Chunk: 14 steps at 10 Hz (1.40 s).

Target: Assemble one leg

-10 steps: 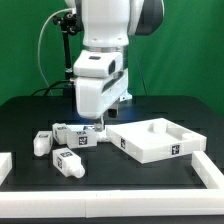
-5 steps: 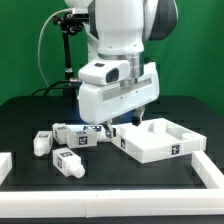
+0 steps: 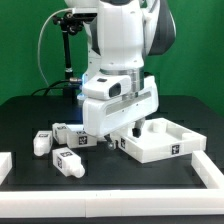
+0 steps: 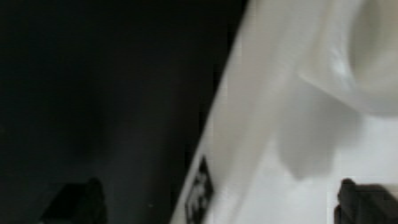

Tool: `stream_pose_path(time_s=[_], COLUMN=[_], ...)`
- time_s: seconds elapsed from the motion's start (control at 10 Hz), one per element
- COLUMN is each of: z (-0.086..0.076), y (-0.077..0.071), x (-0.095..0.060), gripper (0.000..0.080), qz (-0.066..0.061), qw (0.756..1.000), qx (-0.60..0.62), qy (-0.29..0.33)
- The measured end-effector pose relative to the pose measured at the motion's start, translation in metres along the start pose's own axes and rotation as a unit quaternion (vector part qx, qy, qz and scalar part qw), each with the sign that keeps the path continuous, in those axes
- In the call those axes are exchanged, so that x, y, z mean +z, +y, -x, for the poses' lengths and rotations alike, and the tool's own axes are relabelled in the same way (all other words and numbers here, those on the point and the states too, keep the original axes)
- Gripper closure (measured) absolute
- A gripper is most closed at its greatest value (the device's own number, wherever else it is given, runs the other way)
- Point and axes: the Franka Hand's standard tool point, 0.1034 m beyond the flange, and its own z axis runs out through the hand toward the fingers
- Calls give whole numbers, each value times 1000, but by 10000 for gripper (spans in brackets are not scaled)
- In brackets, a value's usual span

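Note:
Four small white legs with black-and-white tags lie on the black table at the exterior view's left: one, one just behind it, one nearer the front, and one partly behind the arm. My gripper is low over the left corner of the large white rimmed tray piece, to the right of the legs. In the wrist view the gripper is open, its dark fingertips far apart. The tray piece's white edge, with a tag on it, lies between them. No leg is held.
White bars lie along the table's front edge, at the left and at the right. A black stand with cables rises at the back left.
The arm has swung to the exterior view's right and dropped lower, from above the legs to the tray piece's left corner. The legs have not moved.

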Motion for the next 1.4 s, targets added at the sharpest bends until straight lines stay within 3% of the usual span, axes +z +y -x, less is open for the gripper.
stream_pose_path(time_s=[0.2,0.3,0.4,0.6,0.7,0.8,1.3,1.4], z=[0,0,0,0,0,0,0,6], y=[0,0,0,0,0,0,-4,-7], x=[0,0,0,0,0,0,-3,-13], gripper=[151,274,274,662,662,743,743,743], qz=[0,0,0,0,0,0,-2,-23], qw=[1000,1000,1000,1000,1000,1000,999,996], qx=[3,3,3,3,3,1,49,87], qy=[0,0,0,0,0,0,-1,-23])
